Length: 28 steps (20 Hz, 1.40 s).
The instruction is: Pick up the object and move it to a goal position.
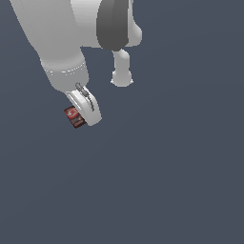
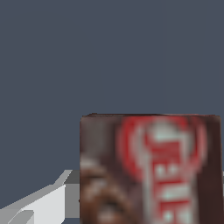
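The object is a small dark-brown packet (image 1: 74, 116) with a red-and-white label. It sits at the tip of my white gripper (image 1: 84, 119), on the side toward the exterior view's left. In the wrist view the packet (image 2: 148, 170) is very close and fills the lower part of the picture. One white finger (image 2: 43, 204) lies against its side, and a sliver of the other finger shows at the opposite edge. The gripper looks shut on the packet. The fingers and hand hide part of the packet in the exterior view.
The white arm's thick links (image 1: 57, 43) fill the upper part of the exterior view toward its left, with a dark joint (image 1: 112, 24) and a small white knob (image 1: 122, 76) beside them. A plain dark grey-blue surface (image 1: 171, 181) lies all around.
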Each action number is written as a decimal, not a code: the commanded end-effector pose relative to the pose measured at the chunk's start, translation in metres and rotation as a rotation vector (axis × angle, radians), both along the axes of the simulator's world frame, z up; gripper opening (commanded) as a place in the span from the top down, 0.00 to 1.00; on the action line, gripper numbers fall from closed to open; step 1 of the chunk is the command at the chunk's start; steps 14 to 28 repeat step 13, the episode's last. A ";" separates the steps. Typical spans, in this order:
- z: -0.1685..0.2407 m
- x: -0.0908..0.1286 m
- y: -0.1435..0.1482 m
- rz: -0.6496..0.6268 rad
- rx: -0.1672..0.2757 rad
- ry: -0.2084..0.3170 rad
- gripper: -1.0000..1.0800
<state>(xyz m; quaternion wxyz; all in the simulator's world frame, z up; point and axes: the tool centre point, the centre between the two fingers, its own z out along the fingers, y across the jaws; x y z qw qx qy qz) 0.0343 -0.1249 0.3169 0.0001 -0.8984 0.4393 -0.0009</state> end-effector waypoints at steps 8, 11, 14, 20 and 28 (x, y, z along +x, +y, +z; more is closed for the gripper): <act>0.044 0.003 -0.012 0.001 0.000 0.002 1.00; 0.049 0.004 -0.013 0.002 0.000 0.002 1.00; 0.050 0.004 -0.013 0.002 0.000 0.002 1.00; 0.050 0.004 -0.013 0.002 0.000 0.002 1.00; 0.050 0.004 -0.013 0.002 0.000 0.002 1.00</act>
